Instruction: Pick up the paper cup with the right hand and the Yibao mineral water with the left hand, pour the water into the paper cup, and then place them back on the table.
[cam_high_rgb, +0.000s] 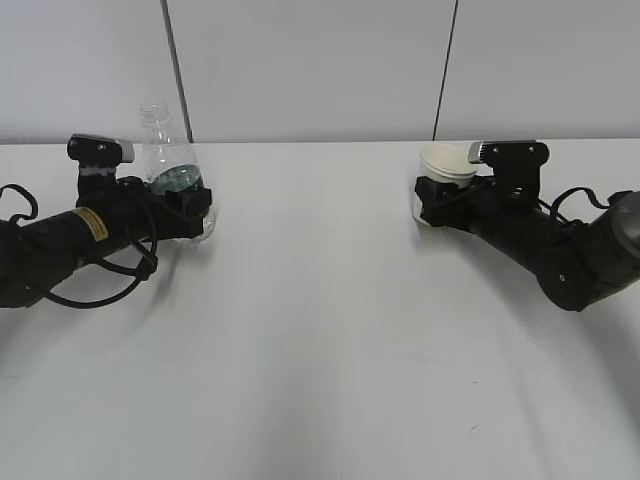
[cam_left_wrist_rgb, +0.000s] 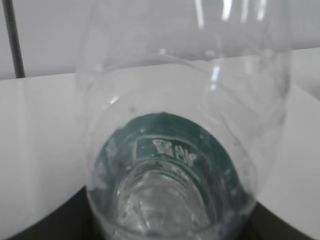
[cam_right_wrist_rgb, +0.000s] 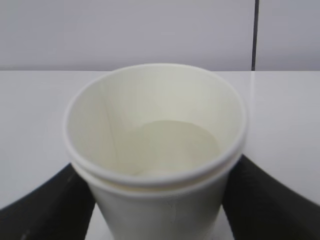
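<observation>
Even, diffuse light is falling from above, leaving the white counter (cam_high_rgb: 330, 330) bright and only faintly shadowed under both arms. In the left wrist view the bottle (cam_left_wrist_rgb: 185, 130) is filling the frame, soft and blurred, with white glare streaks running down its upper wall. The paper cup (cam_right_wrist_rgb: 155, 150) is showing slightly soft too, its lower edge blurring.
</observation>
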